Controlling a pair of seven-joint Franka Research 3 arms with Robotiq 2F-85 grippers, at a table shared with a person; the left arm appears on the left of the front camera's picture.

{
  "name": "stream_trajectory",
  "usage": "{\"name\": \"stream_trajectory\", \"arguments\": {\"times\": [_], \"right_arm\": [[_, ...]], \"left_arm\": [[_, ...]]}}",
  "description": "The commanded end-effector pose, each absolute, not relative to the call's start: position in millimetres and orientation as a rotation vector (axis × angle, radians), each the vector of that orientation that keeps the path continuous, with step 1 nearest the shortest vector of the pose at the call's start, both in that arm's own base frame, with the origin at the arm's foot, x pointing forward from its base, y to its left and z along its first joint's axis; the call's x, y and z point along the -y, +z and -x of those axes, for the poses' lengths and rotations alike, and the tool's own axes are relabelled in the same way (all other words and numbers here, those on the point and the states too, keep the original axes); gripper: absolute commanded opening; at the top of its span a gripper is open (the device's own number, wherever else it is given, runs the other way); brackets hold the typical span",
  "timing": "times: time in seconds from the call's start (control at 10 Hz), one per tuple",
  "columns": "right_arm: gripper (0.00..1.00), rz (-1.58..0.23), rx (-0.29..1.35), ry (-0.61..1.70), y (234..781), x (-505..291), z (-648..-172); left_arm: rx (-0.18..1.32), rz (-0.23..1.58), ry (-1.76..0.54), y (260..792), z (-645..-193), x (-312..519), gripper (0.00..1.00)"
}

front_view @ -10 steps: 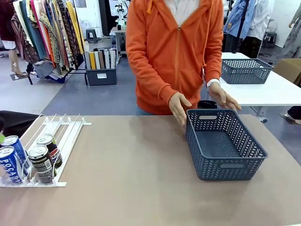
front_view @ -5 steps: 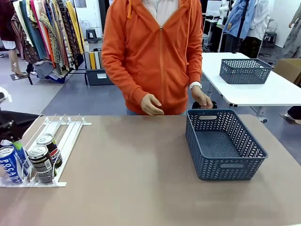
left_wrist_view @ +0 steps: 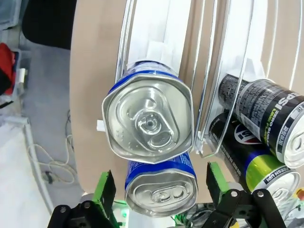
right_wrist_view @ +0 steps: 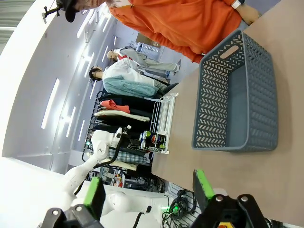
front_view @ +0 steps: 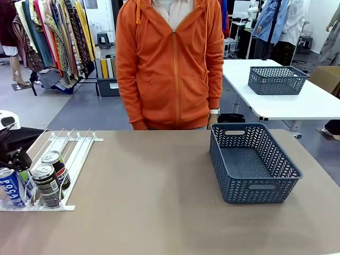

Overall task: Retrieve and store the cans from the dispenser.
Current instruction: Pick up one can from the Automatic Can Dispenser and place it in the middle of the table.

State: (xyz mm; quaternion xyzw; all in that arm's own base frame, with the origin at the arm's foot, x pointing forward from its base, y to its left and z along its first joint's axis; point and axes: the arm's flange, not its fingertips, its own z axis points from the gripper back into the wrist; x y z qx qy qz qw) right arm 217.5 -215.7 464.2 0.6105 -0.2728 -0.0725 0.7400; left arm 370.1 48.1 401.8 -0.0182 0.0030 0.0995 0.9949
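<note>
The white dispenser lies at the table's left front, holding blue cans and dark cans at its near end. My left gripper hangs over the blue lane at the picture's left edge. In the left wrist view my left gripper is open, its green pads apart on either side of the nearer blue can, with gaps showing. A second blue can stands behind it; dark cans fill the neighbouring lane. My right gripper is open and holds nothing.
A dark blue-grey woven basket stands at the right of the table, seen too as the basket in the right wrist view. A person in an orange hoodie stands at the far edge, hands lowered. Bare tabletop lies between dispenser and basket.
My left arm has come in from the left edge over the blue cans. The person drew both hands back from the basket and shifted left.
</note>
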Motion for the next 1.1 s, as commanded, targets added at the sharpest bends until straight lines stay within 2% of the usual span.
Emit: {"name": "stream_trajectory", "arguments": {"times": [0.0,0.2,0.3,0.4,1.0], "right_arm": [[1.0,-1.355,0.632,-0.144,468.1,216.2,-219.7],[1.0,-1.355,0.632,-0.144,468.1,216.2,-219.7],[1.0,-1.355,0.632,-0.144,468.1,216.2,-219.7],[1.0,-1.355,0.632,-0.144,468.1,216.2,-219.7],[1.0,-1.355,0.632,-0.144,468.1,216.2,-219.7]], "left_arm": [[-0.006,0.033,0.224,404.1,-365.2,-49.1,1.0],[-0.005,0.04,0.221,403.2,-368.2,-48.7,1.0],[0.003,0.039,0.214,403.1,-368.5,-48.4,0.54],[0.005,0.041,0.209,402.9,-368.5,-48.0,0.0],[0.031,0.033,0.184,401.9,-368.2,-44.9,0.0]]}}
